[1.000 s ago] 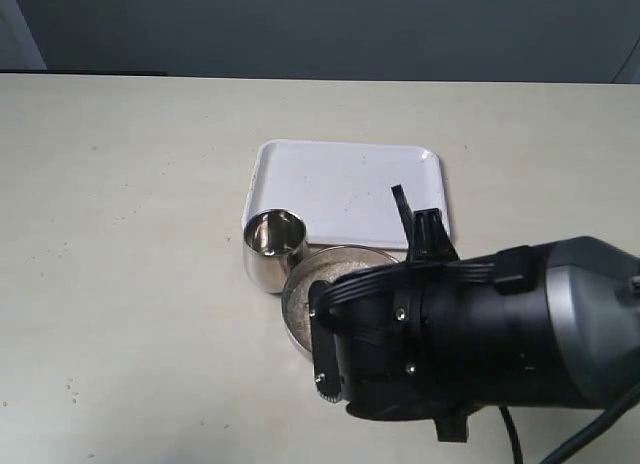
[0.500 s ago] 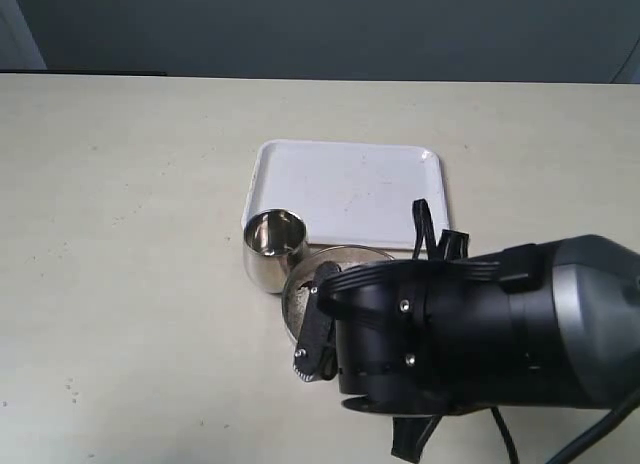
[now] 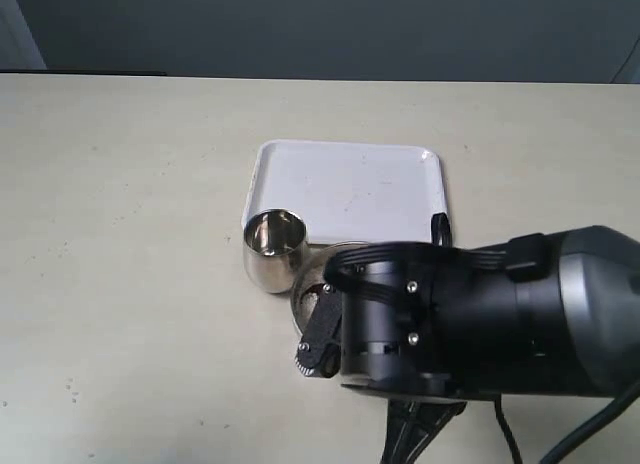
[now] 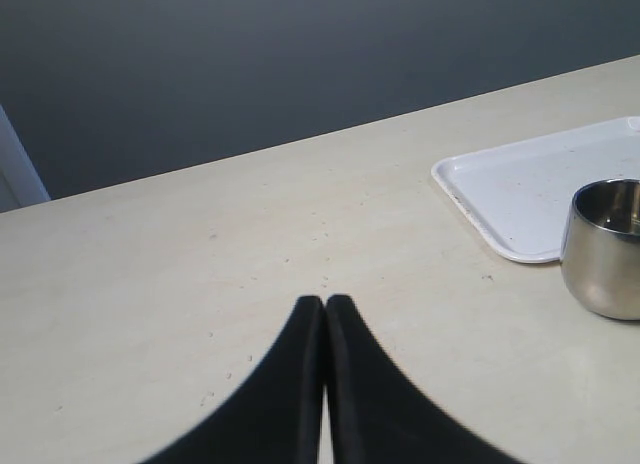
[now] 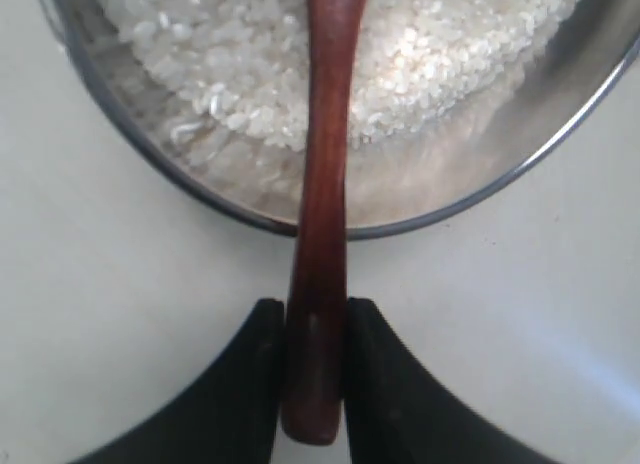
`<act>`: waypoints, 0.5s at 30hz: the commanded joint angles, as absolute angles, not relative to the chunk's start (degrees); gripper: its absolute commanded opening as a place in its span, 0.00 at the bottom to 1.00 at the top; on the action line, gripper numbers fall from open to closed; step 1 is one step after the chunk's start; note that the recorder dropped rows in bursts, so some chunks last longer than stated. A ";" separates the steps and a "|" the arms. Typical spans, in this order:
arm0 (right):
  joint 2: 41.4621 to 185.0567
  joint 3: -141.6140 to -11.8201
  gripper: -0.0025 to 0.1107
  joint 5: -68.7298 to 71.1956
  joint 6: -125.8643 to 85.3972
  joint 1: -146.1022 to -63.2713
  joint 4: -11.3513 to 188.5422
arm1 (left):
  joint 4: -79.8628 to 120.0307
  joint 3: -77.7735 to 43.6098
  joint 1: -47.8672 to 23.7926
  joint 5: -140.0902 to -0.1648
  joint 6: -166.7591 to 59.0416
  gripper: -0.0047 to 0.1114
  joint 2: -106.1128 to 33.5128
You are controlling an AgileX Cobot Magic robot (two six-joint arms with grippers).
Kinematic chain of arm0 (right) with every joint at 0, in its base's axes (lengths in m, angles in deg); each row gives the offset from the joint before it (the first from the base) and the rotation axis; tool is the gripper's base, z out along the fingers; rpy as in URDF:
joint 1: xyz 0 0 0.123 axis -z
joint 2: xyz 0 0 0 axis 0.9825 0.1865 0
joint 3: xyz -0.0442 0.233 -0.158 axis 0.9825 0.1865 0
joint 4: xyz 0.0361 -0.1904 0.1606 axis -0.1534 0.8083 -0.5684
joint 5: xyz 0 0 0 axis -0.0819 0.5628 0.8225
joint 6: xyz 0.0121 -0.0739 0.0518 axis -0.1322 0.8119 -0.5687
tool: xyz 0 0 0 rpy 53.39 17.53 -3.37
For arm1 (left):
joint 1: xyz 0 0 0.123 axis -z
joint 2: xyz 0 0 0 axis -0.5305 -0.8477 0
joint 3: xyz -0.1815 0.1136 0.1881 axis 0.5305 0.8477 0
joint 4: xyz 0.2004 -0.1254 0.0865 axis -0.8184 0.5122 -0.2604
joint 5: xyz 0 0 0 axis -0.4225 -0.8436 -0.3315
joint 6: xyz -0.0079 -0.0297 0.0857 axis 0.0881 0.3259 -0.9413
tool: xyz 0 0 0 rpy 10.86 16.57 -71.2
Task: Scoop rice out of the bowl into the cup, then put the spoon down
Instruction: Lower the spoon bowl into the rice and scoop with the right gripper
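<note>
The right arm's bulky black body fills the lower right of the exterior view and hides most of the steel bowl point(image 3: 305, 276). In the right wrist view my right gripper point(image 5: 316, 309) is shut on the reddish-brown spoon point(image 5: 322, 184), whose handle runs over the bowl point(image 5: 480, 189) rim into the white rice point(image 5: 230, 54); the scoop is out of frame. The small steel cup point(image 3: 274, 248) stands upright just left of the bowl, also seen as the cup point(image 4: 605, 246) in the left wrist view. My left gripper point(image 4: 325, 302) is shut on nothing, high over bare table left of the cup.
A white rectangular tray point(image 3: 350, 189) lies flat behind the cup and bowl, its corner showing as the tray point(image 4: 520, 189) in the left wrist view. The beige table point(image 3: 120, 234) stretches wide to the left. A dark wall runs behind the table.
The right arm has swung lower and further over the bowl. The gripper fingers that stuck up by the tray's front edge have dropped almost out of sight. The cup has stayed put.
</note>
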State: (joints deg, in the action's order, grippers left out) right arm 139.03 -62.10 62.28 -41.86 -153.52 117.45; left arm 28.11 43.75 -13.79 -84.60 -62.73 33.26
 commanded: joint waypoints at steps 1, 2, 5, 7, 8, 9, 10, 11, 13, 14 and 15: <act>137.94 -62.18 0.02 62.32 -42.13 -152.96 117.76 | 28.14 43.61 -13.66 -83.81 -62.42 0.04 33.51; 137.68 -62.29 0.02 62.57 -42.13 -152.96 117.94 | 28.14 43.61 -13.66 -83.81 -62.42 0.04 33.51; 137.07 -62.41 0.02 63.46 -42.13 -152.96 118.88 | 28.14 43.61 -13.66 -83.81 -62.42 0.04 33.51; 136.82 -62.41 0.02 64.12 -42.13 -152.96 119.48 | 28.14 43.61 -13.66 -83.81 -62.42 0.04 33.51; 136.84 -62.41 0.02 64.38 -42.13 -152.96 119.58 | 28.14 43.61 -13.66 -83.81 -62.42 0.04 33.51; 136.70 -62.41 0.02 64.39 -42.13 -152.96 119.58 | 28.14 43.61 -13.66 -83.81 -62.42 0.04 33.51; 136.59 -62.41 0.02 64.50 -42.02 -152.96 119.61 | 28.14 43.61 -13.66 -83.81 -62.42 0.04 33.51; 136.42 -62.41 0.02 64.50 -42.02 -152.96 119.71 | 28.14 43.61 -13.66 -83.81 -62.42 0.04 33.51; 136.45 -62.41 0.02 64.63 -42.02 -152.96 120.10 | 28.14 43.61 -13.66 -83.81 -62.42 0.04 33.51; 136.36 -62.41 0.02 64.88 -41.92 -152.84 120.08 | 28.14 43.61 -13.66 -83.81 -62.42 0.04 33.51; 136.36 -62.41 0.02 65.00 -41.41 -152.74 120.08 | 28.14 43.61 -13.66 -83.81 -62.42 0.04 33.51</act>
